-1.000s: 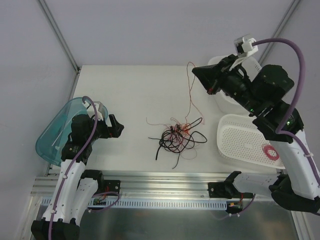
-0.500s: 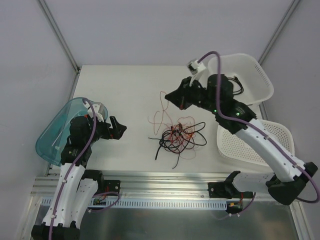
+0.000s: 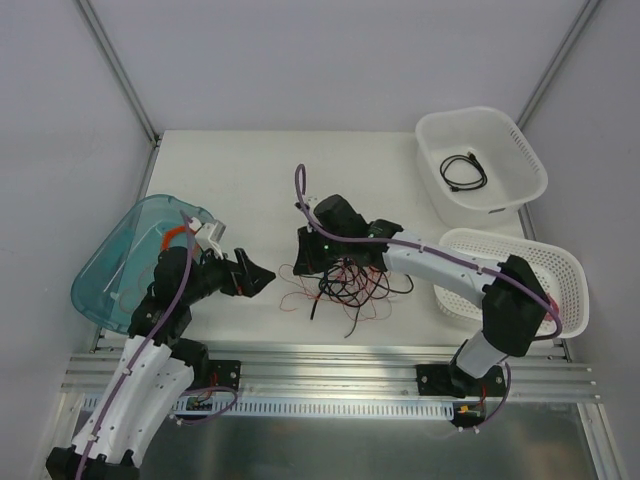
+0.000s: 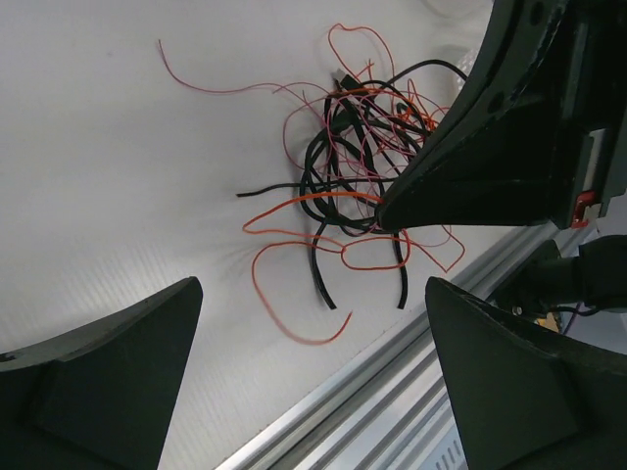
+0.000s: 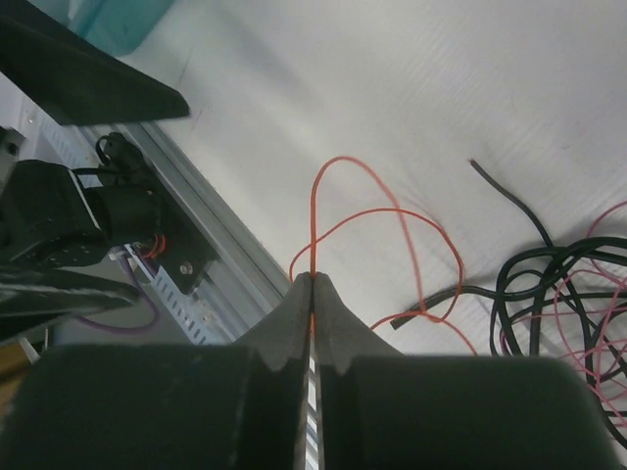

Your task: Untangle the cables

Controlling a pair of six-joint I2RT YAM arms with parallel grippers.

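The cables (image 3: 352, 280) lie as a loose tangle of black, orange and red wires in the middle of the table, also seen in the left wrist view as cables (image 4: 358, 147). My right gripper (image 3: 303, 262) is down at the tangle's left edge and points toward the near-left. It is shut on a thin orange wire (image 5: 338, 166), which loops out from between the closed tips of the right gripper (image 5: 313, 279). My left gripper (image 3: 255, 273) stands open a little left of the tangle, with nothing between the wide-apart fingers of the left gripper (image 4: 312, 294).
A white basket (image 3: 432, 135) at the back right holds a black cable (image 3: 465, 170). A perforated white basket (image 3: 565, 265) sits at the right. A teal basket (image 3: 105, 265) lies at the left edge. An aluminium rail (image 3: 330, 360) runs along the front.
My right arm has swung from high at the back right down to the tangle's left side, still pinching the orange wire. The left gripper has moved slightly toward the tangle.
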